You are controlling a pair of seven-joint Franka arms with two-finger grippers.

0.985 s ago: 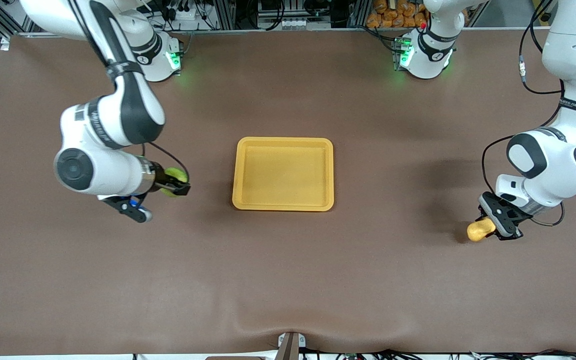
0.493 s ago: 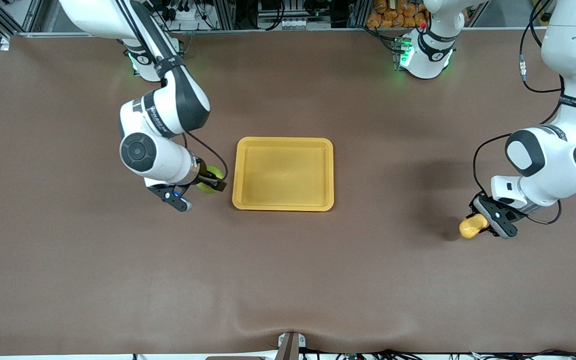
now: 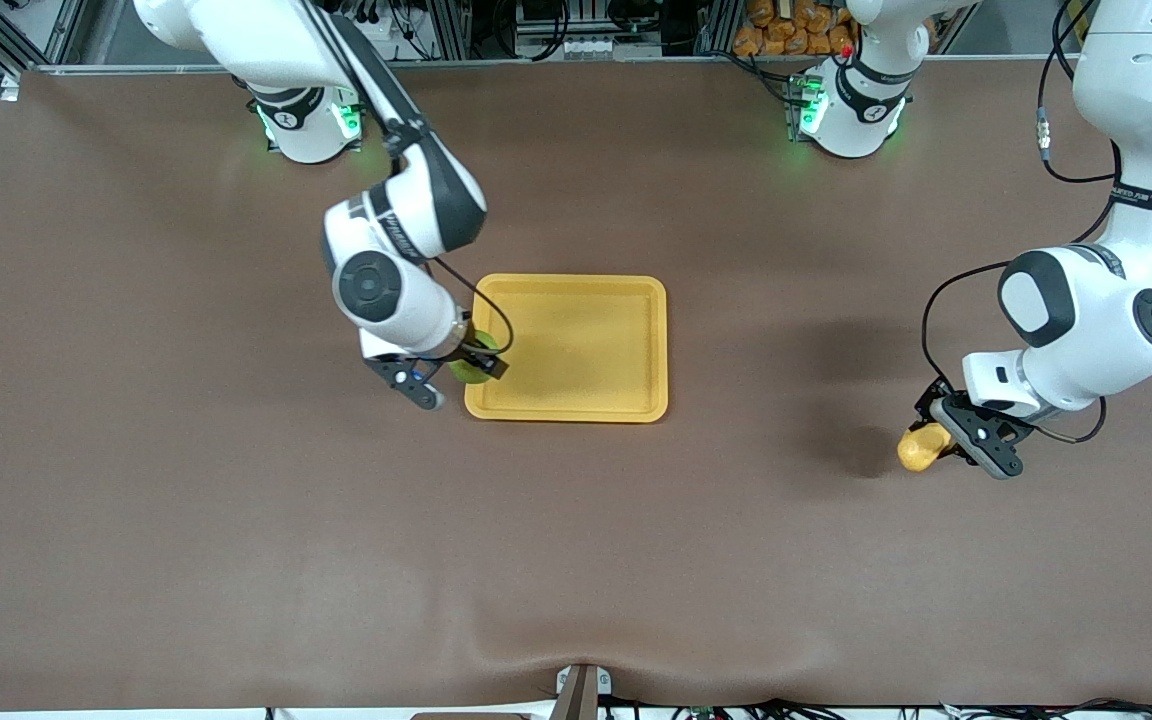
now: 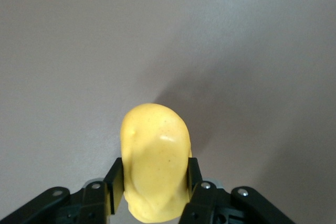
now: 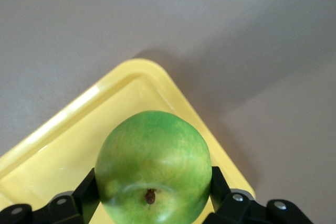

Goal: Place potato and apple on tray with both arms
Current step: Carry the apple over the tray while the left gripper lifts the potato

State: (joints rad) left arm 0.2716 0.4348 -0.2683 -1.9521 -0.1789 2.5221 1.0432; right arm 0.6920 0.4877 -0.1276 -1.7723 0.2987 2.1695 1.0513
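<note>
The yellow-orange tray [image 3: 576, 300] lies flat mid-table. My right gripper [image 3: 477, 366] is shut on the green apple [image 3: 466, 371] and hangs over the tray's corner at the right arm's end; the right wrist view shows the apple [image 5: 153, 167] pinched between both fingers with the tray corner [image 5: 79, 124] under it. My left gripper [image 3: 939, 437] is shut on the yellow potato [image 3: 920, 446], up over bare table toward the left arm's end, well apart from the tray. In the left wrist view the potato [image 4: 155, 161] sits between the black fingers, brown mat below.
A brown mat [image 3: 576, 560] covers the whole table. Both arm bases [image 3: 306, 125] glow green along the table's edge farthest from the front camera. A small metal bracket [image 3: 581, 690] sits at the nearest edge.
The right arm has swept the apple from the right arm's end to the tray's corner. The left gripper has carried the potato a little toward the tray.
</note>
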